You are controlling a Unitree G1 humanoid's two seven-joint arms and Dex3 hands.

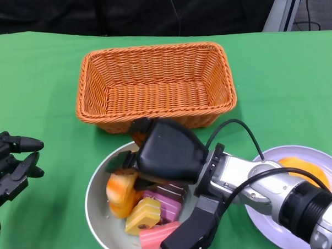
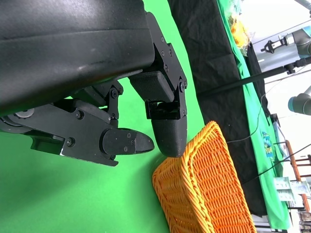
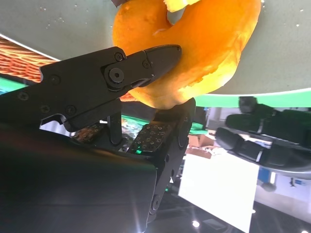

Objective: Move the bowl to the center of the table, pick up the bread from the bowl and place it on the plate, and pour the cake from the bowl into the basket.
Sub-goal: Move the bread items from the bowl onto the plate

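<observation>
The grey bowl (image 1: 95, 207) sits at the near middle of the table, holding pink, yellow and brown cake pieces (image 1: 159, 210). My right hand (image 1: 170, 152) reaches into it from the right. Its fingers (image 3: 121, 73) pinch an orange ring-shaped bread (image 3: 204, 48), which lies low at the bowl's left side (image 1: 120, 194). To the right stands the white plate (image 1: 269, 225) with another orange bread piece (image 1: 303, 171) on it. The orange wicker basket (image 1: 153, 83) stands empty just behind the bowl. My left hand (image 1: 10, 164) hovers nearly closed at the left, holding nothing.
A green cloth covers the table (image 1: 37, 80). The basket's corner (image 2: 209, 189) lies close to my left hand's fingers (image 2: 167, 131). A black cable (image 1: 249, 134) loops over my right forearm. Black drapes hang behind the table's far edge.
</observation>
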